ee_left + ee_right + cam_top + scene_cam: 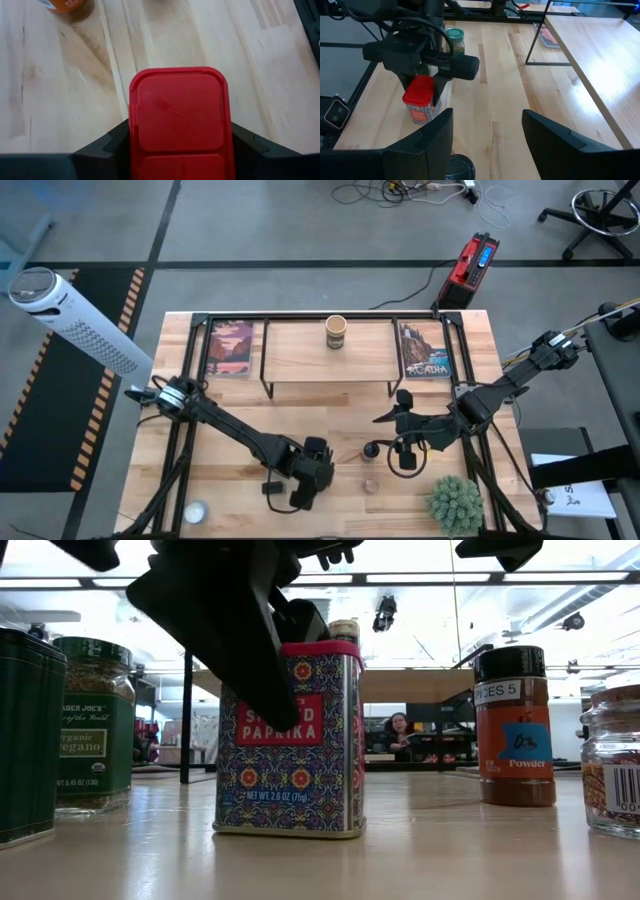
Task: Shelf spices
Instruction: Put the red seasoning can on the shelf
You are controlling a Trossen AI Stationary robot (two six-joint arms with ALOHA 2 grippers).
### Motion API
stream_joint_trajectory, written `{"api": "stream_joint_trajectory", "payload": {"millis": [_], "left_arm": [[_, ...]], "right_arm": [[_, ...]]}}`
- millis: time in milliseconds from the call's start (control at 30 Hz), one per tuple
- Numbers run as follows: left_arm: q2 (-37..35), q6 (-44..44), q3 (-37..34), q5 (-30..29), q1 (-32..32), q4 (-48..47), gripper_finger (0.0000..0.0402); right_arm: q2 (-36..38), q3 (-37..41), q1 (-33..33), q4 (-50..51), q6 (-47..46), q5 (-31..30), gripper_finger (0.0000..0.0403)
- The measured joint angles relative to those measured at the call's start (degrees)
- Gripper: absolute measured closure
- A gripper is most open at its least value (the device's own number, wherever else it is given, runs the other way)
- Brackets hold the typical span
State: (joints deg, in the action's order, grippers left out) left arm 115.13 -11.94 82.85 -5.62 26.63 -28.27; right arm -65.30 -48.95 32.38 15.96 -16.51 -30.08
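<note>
The red square tin [180,110], a paprika tin with a red lid, stands on the table [290,735] [420,105], and my left gripper [312,470] is shut on it. My right gripper [487,135] is open and hovers over the table's right-middle [398,432], just above the dark-capped brown bottle [513,725]. The tan round jar [336,332] stands on the shelf [300,360]. The green-lidded jar [95,725] [455,40], the small dark box [25,735] and the tiny clear jar [371,483] stand on the table. My left gripper pinches the red tin's top between its two fingers, one finger [107,145] on each side just below the red lid [180,87]. It comes from above, slanting down from the table's left. The tin is upright with its base [290,830] on the table.
Two picture cards [232,348] [425,350] stand at the shelf's ends. A green spiky plant [455,502] sits at the near right corner. A clear jar [612,760] stands near the bottle. A person [398,730] shows in the room beyond the table.
</note>
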Motion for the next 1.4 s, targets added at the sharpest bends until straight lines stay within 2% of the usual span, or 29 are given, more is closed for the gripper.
{"api": "stream_joint_trajectory", "payload": {"millis": [767,1067,1267,1400], "left_arm": [[-5.83,0.39,0.92,3.37,-5.88,-0.79,0.02],[-6.54,6.07,10.73,3.19,-8.75,-9.36,0.0199],[-6.54,9.32,18.85,-1.07,-11.61,-17.7,0.0199],[-6.54,10.54,23.68,-1.94,-14.35,-22.13,0.0199]], "right_arm": [[-2.0,0.02,0.0,-0.26,-0.07,0.07,0.019],[-2.31,0.05,1.65,-1.89,-0.89,0.01,0.019],[-2.27,0.05,4.24,-1.63,-0.95,-3.32,0.019],[-2.23,0.04,5.14,-0.96,-0.91,-4.6,0.019]]}}
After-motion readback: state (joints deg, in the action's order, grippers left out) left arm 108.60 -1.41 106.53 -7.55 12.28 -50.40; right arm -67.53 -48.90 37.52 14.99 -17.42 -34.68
